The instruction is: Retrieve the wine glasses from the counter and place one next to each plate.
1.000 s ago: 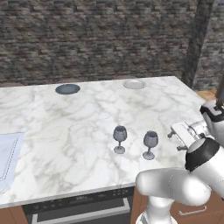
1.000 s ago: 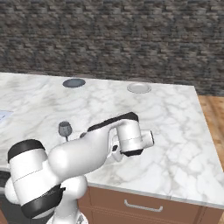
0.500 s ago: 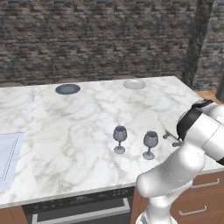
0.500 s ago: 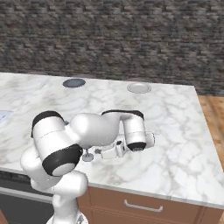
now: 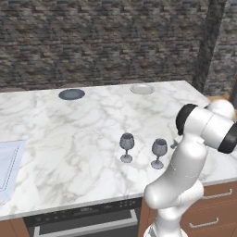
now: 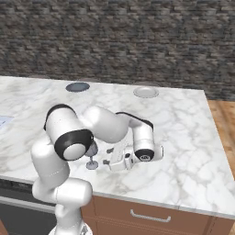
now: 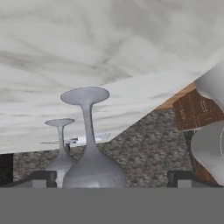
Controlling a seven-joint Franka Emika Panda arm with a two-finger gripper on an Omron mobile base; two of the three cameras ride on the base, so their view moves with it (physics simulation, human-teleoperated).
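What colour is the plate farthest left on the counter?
Dark slate grey plate, clearest in the left base view.

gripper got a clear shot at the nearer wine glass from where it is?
Probably yes. The open gripper sits low over the counter, level with the nearer wine glass, whose bowl shows between the fingertips in the hand view. Nothing stands between; the other glass lies beyond.

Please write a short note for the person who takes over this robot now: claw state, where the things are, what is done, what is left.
Claw: open, holding nothing, low over the counter, aimed sideways at the nearer wine glass.
Second wine glass stands upright just left of it, both near the front edge.
Dark plate and pale plate sit at the far edge, apart.
Done: nothing placed yet.
Left: grasp each glass and set one beside each plate.
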